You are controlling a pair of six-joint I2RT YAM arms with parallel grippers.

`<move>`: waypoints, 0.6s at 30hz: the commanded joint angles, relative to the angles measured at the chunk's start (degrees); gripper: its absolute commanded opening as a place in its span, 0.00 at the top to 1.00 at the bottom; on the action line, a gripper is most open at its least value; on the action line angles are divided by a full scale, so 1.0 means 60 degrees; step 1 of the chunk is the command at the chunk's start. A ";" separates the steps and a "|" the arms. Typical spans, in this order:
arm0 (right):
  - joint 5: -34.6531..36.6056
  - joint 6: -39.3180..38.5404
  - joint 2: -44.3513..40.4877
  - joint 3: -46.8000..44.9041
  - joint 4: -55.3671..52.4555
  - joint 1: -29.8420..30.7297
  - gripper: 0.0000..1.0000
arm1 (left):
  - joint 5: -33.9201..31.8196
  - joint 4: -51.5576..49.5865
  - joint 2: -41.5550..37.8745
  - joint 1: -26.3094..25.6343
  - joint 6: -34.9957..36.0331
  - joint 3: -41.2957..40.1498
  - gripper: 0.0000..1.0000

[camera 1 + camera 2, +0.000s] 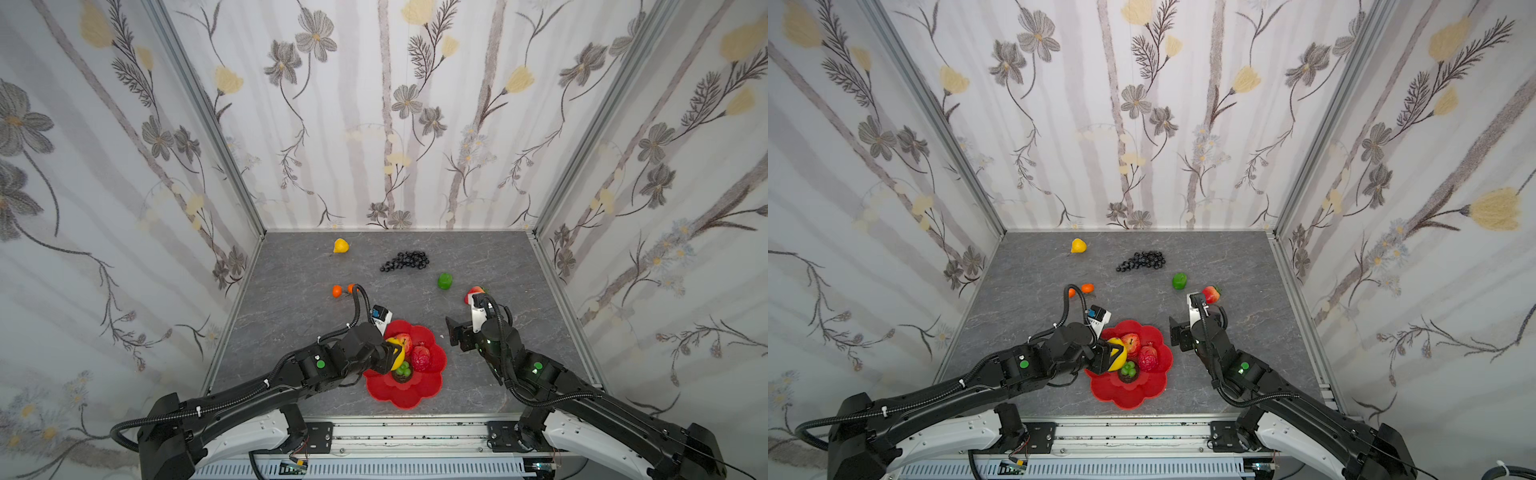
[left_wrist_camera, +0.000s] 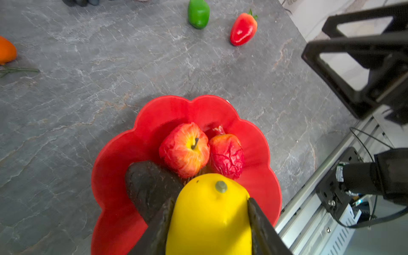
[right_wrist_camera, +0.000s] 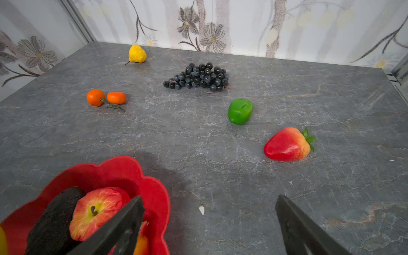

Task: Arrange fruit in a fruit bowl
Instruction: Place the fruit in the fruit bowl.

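Left fingers (image 2: 157,229) clamp lemon (image 2: 209,216) across its width, over left part of fruit bowl (image 2: 110,176). Apple (image 2: 184,150) and avocado (image 2: 150,185) lie inside.

Right fingers (image 3: 295,227) spread wide, empty, just right of bowl.

Loose on surface:
- strawberry (image 3: 287,144) right
- green fruit (image 3: 240,111) beyond it
- grapes (image 3: 198,77) far centre
- pear (image 3: 137,54) far left
- oranges (image 3: 106,97) left

Fruit glossy, rounded, probably light: slips easily, so grip across widest belly. Grapes loose cluster; take at thick end, stem hard to make out.

Red bowl (image 1: 401,395), yellow lemon (image 2: 209,217)

Grey marbled tabletop (image 1: 415,299), floral walls (image 1: 374,124)
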 commanded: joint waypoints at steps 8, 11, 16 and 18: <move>-0.0102 0.0122 -0.0323 -0.0423 0.0524 -0.0106 0.06 | -0.0843 -0.0332 -0.0218 -0.1234 0.1097 -0.0276 0.60; -0.0207 0.0119 -0.0270 -0.0411 0.0581 -0.0125 0.06 | -0.0956 -0.0169 -0.0339 -0.1358 0.1474 -0.0488 0.59; -0.0214 0.0138 -0.0249 -0.0425 0.0571 -0.0134 0.06 | -0.1188 0.0130 -0.0608 -0.1587 0.1898 -0.0868 0.59; -0.0214 0.0138 -0.0232 -0.0426 0.0600 -0.0137 0.06 | -0.1178 0.0222 -0.0690 -0.1662 0.1976 -0.0948 0.59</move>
